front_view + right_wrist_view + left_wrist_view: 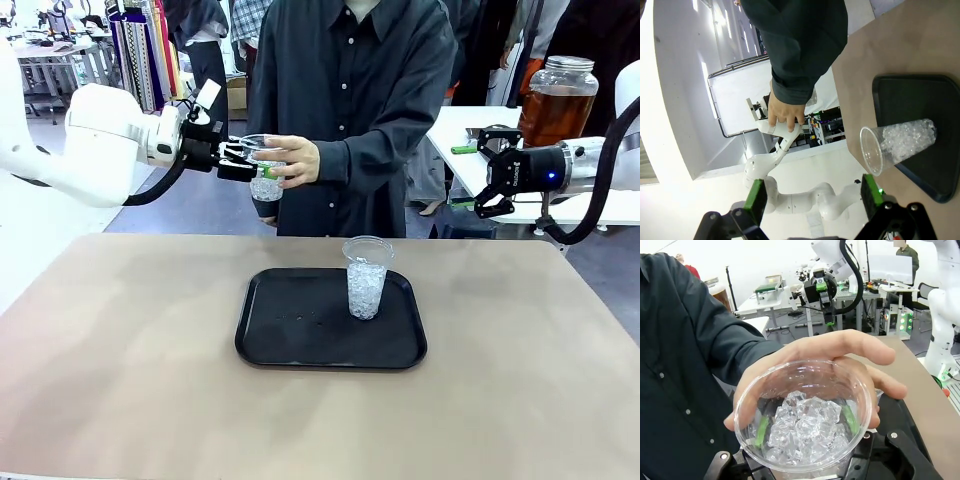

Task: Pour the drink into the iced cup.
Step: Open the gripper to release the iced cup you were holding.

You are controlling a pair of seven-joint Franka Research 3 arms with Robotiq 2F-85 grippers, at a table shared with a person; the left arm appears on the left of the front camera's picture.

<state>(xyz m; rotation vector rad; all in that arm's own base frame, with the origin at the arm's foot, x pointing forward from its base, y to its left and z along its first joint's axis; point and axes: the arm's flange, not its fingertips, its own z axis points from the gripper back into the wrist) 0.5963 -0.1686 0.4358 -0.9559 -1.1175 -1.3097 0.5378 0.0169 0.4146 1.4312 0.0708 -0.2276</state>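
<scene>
The held cup (265, 182) is thin clear plastic loaded with ice. It is judged light, easily crushed and probably slippery where wet. It is best gripped around the mid-wall, below the rim, with moderate pressure.

This cup is clamped in the left gripper (248, 160), raised above the far left of the table (120, 350). In the left wrist view the green pads are seen on opposite sides of the cup wall. The person's hand (297, 160) is wrapped around the same cup from the far side.

A second iced cup (366, 280) is set upright on the black tray (290, 345) at the middle of the table.

The drink (550, 115) is contained in a large glass jar (570, 72), judged heavy and fragile. The jar is placed on a white side table (465, 125) at the far right, well apart from the left gripper.

The right gripper (492, 185) is held wide and empty, to the left of the jar and apart from it.
</scene>
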